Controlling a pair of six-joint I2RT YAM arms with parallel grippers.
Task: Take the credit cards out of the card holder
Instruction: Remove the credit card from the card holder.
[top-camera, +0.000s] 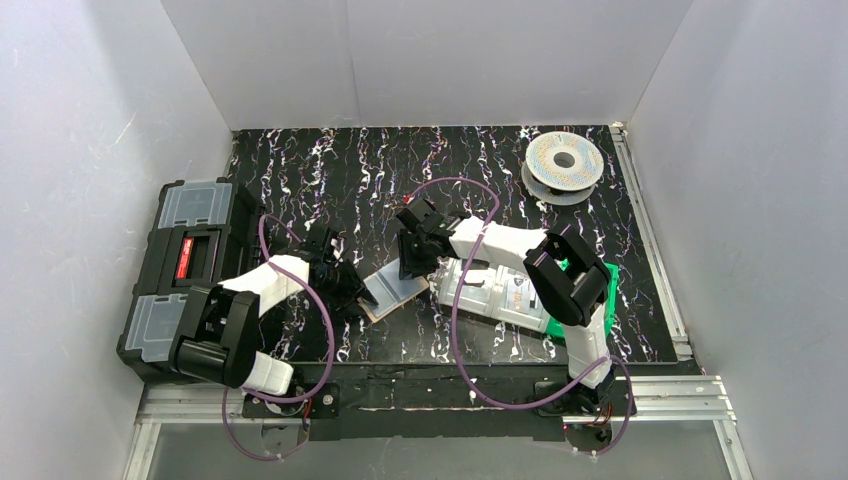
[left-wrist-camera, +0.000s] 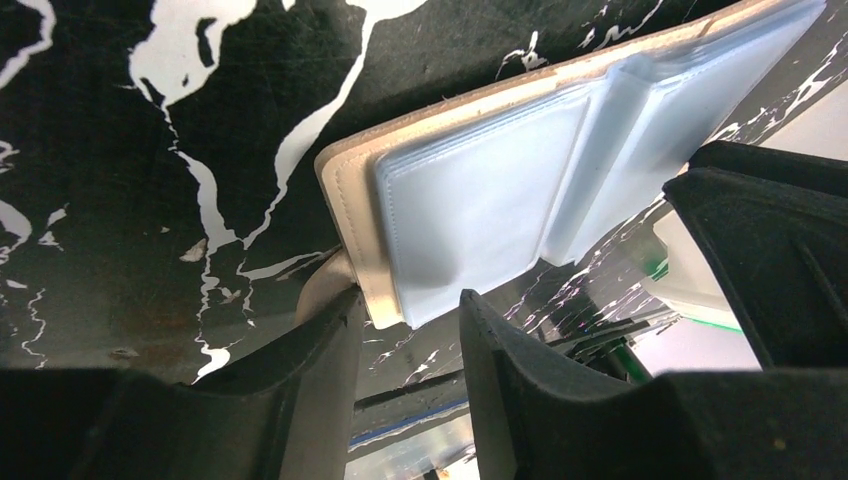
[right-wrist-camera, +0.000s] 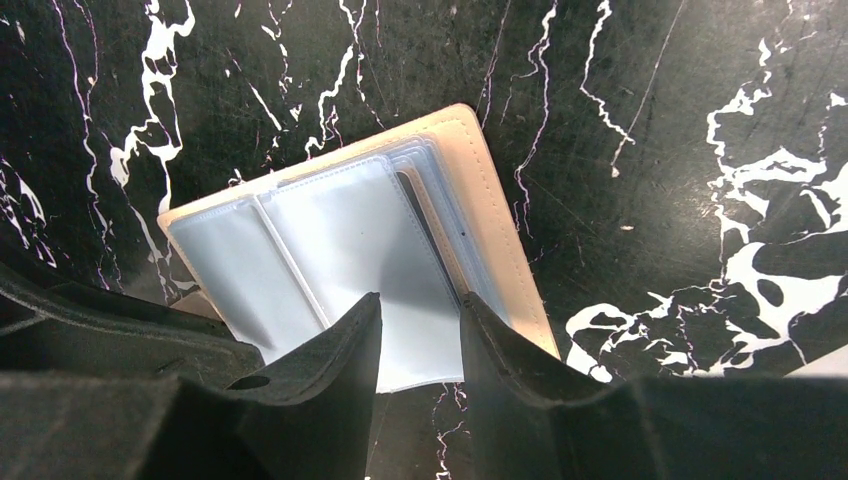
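On the marbled table (top-camera: 330, 170), card holder (top-camera: 395, 290) lies open, credit cards (right-wrist-camera: 340, 240) sleeved inside; left gripper (left-wrist-camera: 410, 300) narrowly straddles its left corner, likely steadying it, right gripper (right-wrist-camera: 420, 305) narrowly straddles its sleeve edge, actual pinch unclear.

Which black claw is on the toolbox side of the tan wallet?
The left gripper, between the black toolbox and the flat tan card holder; the right gripper is on the green plastic bin's side.

Card holder (left-wrist-camera: 348, 200) corner between left fingers (left-wrist-camera: 300, 400).
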